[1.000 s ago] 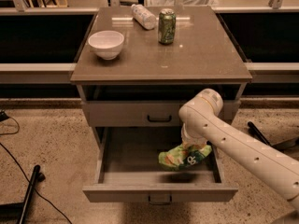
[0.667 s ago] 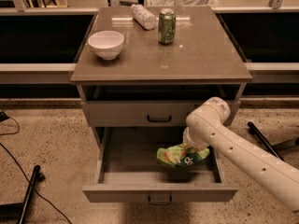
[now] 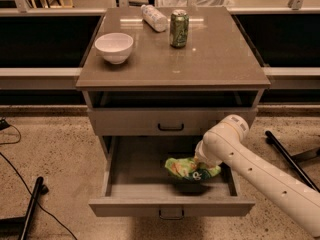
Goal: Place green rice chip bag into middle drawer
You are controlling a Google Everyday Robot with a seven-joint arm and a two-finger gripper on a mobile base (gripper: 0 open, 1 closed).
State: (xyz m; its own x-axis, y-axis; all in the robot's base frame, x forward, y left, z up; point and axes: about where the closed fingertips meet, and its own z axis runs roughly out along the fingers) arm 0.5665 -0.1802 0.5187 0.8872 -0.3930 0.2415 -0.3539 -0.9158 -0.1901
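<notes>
Green rice chip bag is seen inside the pulled-out middle drawer, toward its right half, crumpled and tilted, with a dark shadow cast on the drawer floor beneath it. Whether it is resting on the wood or held just above cannot be told. The bag is judged light, soft and crinkly, its foil likely slippery and its contents easily crushed. A hold on a gathered edge or seam is thought safer than a squeeze across the middle. The white arm is extended from the lower right and bent sharply at a rounded joint before the closed drawer front above, its end turned down into the drawer. The gripper is placed at the bag's upper right edge, largely hidden by the arm; whether it is clasped on the bag or released cannot be told. On the cabinet top a white bowl, a green soda can and a toppled plastic bottle are set apart.
</notes>
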